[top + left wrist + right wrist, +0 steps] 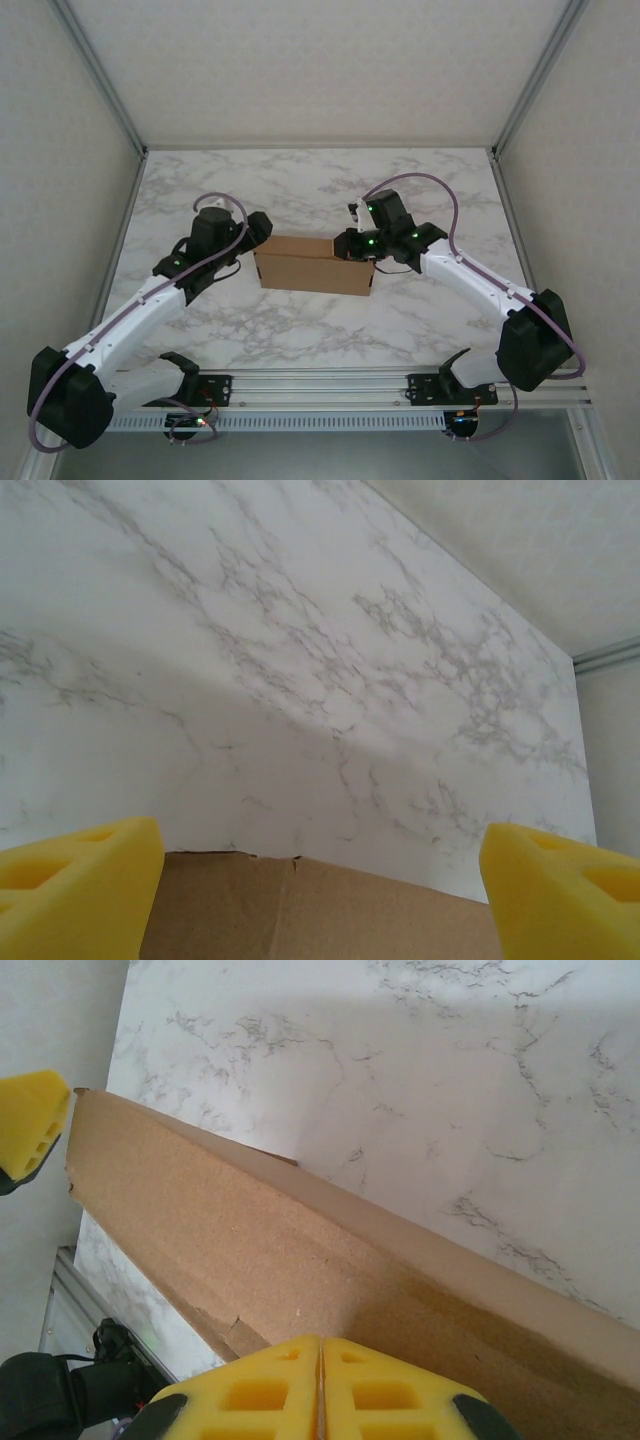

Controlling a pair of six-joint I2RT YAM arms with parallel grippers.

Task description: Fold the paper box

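The paper box [315,265] is a closed, shallow brown cardboard box lying in the middle of the marble table. My left gripper [258,232] is at its left end, open. In the left wrist view its yellow fingers [80,890] stand wide apart, with the cardboard edge [320,915] low between them. My right gripper [350,245] is over the box's right end. In the right wrist view its gripper [320,1390] has the yellow pads pressed together with nothing between them, right above the box's top face [300,1250]. A yellow finger of the left gripper [30,1120] shows at the box's far end.
The marble tabletop [300,190] runs between grey side walls and metal frame posts [130,130]. The arms' mounting rail [330,385] lies along the near edge. Bare marble stretches beyond the box [350,680].
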